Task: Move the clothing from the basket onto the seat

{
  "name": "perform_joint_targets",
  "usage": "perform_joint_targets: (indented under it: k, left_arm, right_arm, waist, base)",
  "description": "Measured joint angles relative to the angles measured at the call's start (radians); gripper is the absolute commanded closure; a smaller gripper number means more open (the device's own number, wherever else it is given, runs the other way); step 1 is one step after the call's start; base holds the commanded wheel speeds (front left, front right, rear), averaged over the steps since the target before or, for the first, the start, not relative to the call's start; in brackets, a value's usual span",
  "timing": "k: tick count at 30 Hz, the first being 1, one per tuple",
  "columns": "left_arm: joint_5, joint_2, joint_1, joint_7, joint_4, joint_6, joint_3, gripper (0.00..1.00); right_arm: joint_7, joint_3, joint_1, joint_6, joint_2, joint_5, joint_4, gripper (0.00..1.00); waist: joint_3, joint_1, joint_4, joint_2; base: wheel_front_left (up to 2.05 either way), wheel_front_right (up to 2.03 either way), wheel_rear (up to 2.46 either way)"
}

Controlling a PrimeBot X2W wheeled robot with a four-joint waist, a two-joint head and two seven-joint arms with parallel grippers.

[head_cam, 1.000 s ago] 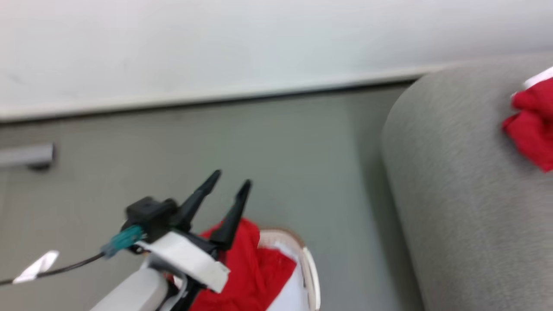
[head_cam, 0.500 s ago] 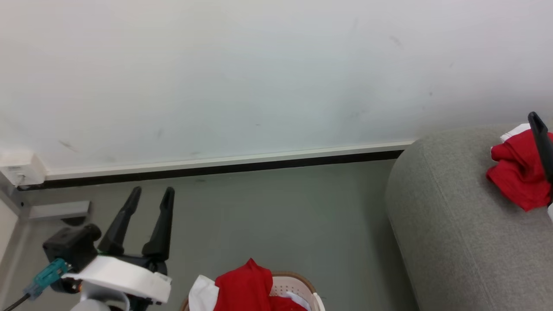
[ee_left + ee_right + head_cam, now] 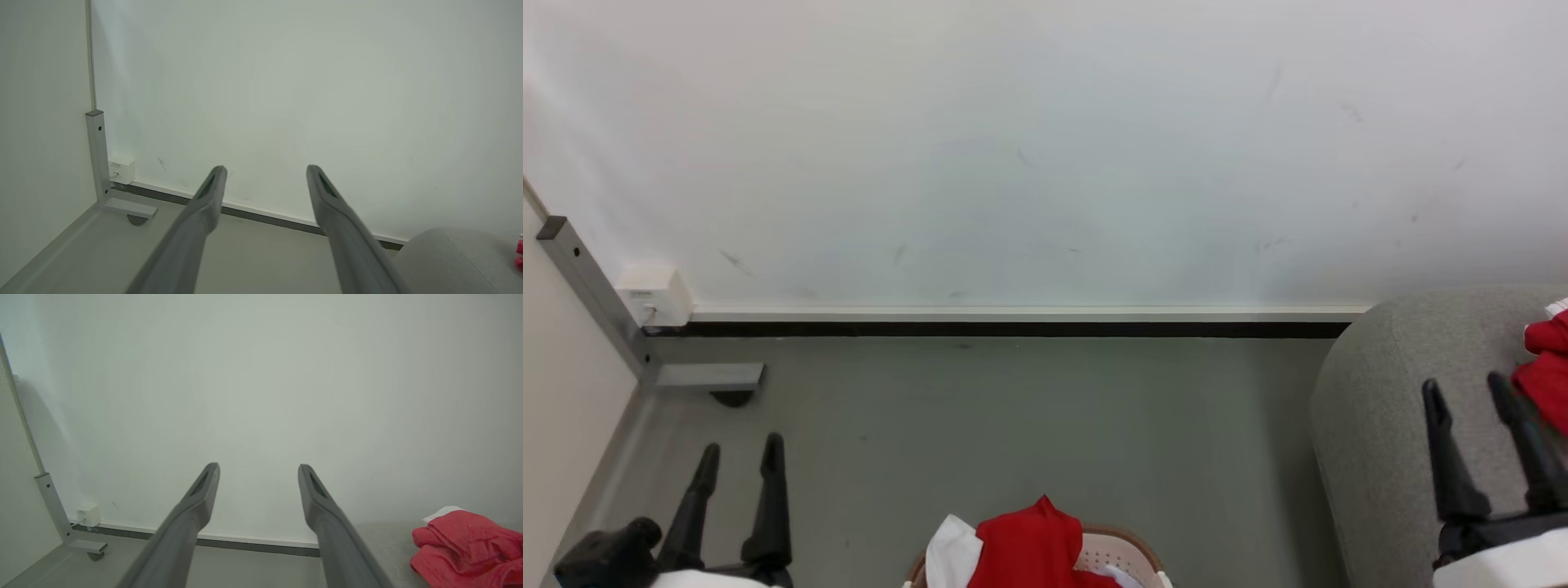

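Head view looks down toward the wall [image 3: 1045,147]; both wrist views face it, sharing the seat [image 3: 1364,457].

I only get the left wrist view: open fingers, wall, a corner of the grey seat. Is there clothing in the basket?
Observer: Yes. The head view shows red and white clothing sticking up out of the basket at its bottom edge.
Operator: Anything on the seat?
Observer: A crumpled red garment lies on the seat, plain in the right wrist view.
Operator: Is the right gripper holding it?
Observer: No. The right gripper is open, nothing between its fingers, close beside the garment.
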Motion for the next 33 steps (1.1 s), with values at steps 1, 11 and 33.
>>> perform_joint_targets:
  k: [1,11,33]
  left_arm:
    - [0.016,-0.015,0.014,0.000,0.000,-0.004,0.008,0.00]
    - [0.134,-0.120,0.081,0.000,-0.008,-0.074,0.099,0.00]
    - [0.207,-0.197,0.071,0.000,0.060,-0.172,0.155,0.00]
  right_arm:
    - [-0.017,0.011,0.021,0.000,0.013,-0.006,0.001,0.00]
    - [-0.102,0.089,0.097,0.000,0.073,-0.039,0.049,0.00]
    - [-0.119,0.110,0.049,0.000,0.076,-0.049,0.072,0.00]
  waist:
    - [-0.001,0.0000,0.006,0.0000]
    - [0.008,0.0001,0.020,0.0000]
    - [0.039,0.0002,-0.009,0.0000]
  base:
    - [0.00,0.00,0.00]
    - [0.00,0.00,0.00]
    - [0.00,0.00,0.00]
